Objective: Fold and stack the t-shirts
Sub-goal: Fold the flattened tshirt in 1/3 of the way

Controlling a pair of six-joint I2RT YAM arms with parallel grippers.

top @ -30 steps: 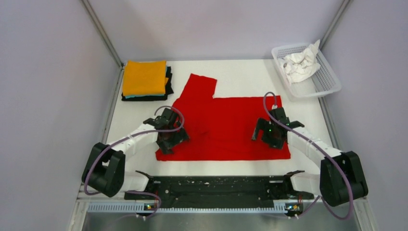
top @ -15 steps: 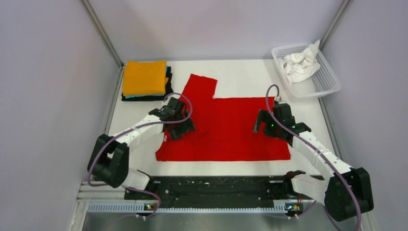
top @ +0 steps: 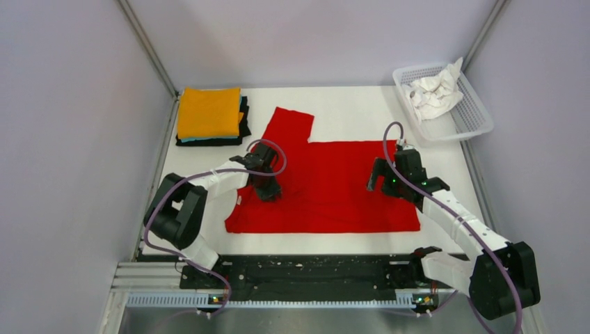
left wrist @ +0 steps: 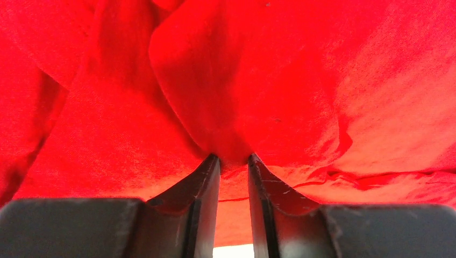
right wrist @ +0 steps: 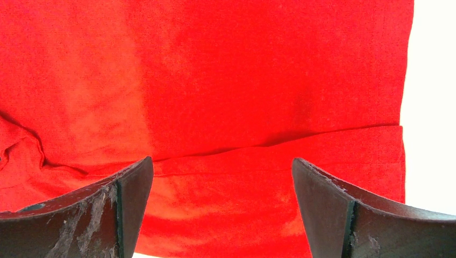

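Our left gripper (left wrist: 234,157) pinches a fold of the bright red cloth t-shirt (top: 334,188), fingers almost together; the shirt lies spread mid-table. Our right gripper (right wrist: 223,161) gapes wide above its right side, holding nothing. Far left, an orange folded t-shirt (top: 207,111) tops a stack (top: 209,140); far right, a crumpled white t-shirt (top: 433,94) lies in a white plastic mesh basket (top: 479,110).

The red t-shirt (top: 334,188) is plain bright red, no pattern. The stack (top: 208,113) shows orange on top, teal and black edges below. Basket (top: 459,131): white mesh; cloth (top: 433,94) inside, white. Table (top: 348,104): white.
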